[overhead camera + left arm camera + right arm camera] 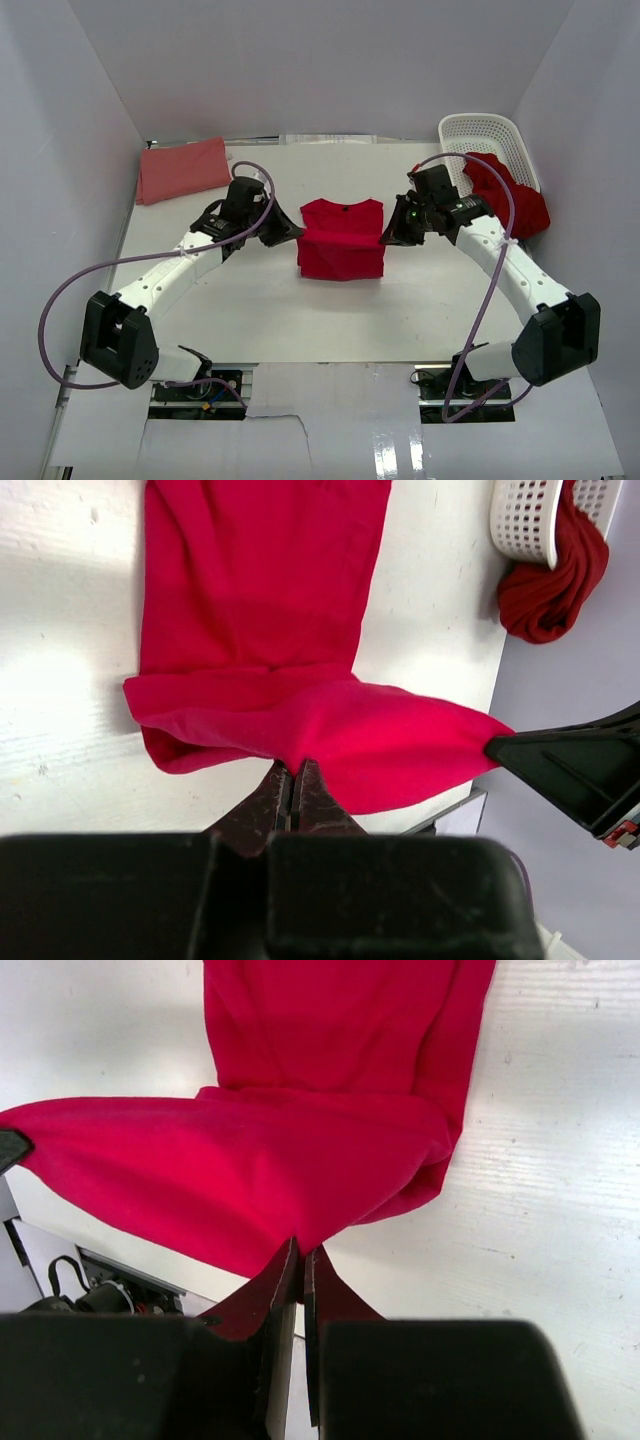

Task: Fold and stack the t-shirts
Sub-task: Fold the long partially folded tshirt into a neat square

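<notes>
Centre of the worktop [250,300]: one crimson t-shirt [341,240], collar at the far end, its far part lying flat on the surface. We see its near part raised off the worktop and stretched as a band between the two arms.

Left claw [290,232]: at the shirt's left edge. In the left wrist view its two fingers are pressed together with red cloth pinched between the tips, so it is clenched on the crimson t-shirt.

Right claw [390,235]: at the shirt's right edge, facing the left one across the shirt. In the right wrist view the fingers meet on a point of the cloth, so it too is grasping the crimson t-shirt. The raised band runs taut from one claw to the other and hangs over the flat part beneath; we note a soft doubled edge where the lifted cloth turns back onto the flat part.

Far left corner of the worktop: a salmon-pink t-shirt [183,169], folded flat in a rough rectangle, close beside the left arm.

Far right: a white lattice basket [485,135] beside the wall. A red t-shirt [510,195], crumpled, spills over the basket's near rim and down onto the worktop, just behind the right arm.
</notes>
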Robot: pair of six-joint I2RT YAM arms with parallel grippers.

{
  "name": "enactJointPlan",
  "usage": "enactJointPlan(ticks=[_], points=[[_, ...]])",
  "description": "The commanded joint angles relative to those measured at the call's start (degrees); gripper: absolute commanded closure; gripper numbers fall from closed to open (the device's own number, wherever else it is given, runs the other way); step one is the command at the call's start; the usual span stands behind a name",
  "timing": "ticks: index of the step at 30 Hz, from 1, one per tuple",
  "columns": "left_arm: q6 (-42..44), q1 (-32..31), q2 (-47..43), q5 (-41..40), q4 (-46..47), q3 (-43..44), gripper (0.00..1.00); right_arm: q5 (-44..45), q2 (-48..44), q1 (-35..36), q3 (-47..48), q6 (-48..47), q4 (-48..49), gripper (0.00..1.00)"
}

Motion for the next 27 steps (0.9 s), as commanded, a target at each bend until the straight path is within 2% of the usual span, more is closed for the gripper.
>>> enactJointPlan(ticks=[1, 12, 18, 27], points=[[2.4, 2.1, 1.4, 1.2, 0.7, 3.5, 1.0, 1.9, 2.5, -0.7, 3.9, -1.4, 0.9, 0.92], [5.2, 3.6, 16.7, 5.2, 3.3, 12.0, 1.0, 2.7, 10.6, -3.4, 9.9, -2.8, 2.4, 0.92], [5.8, 4.3, 20.7, 4.9, 3.4, 16.3, 1.0, 1.9, 14.8, -4.7, 13.8, -3.5, 2.4, 0.92], [6.2, 6.2, 22.1, 5.1, 2.0, 21.3, 1.0, 1.0, 18.5, -5.7, 18.6, -4.0, 2.4, 0.92]])
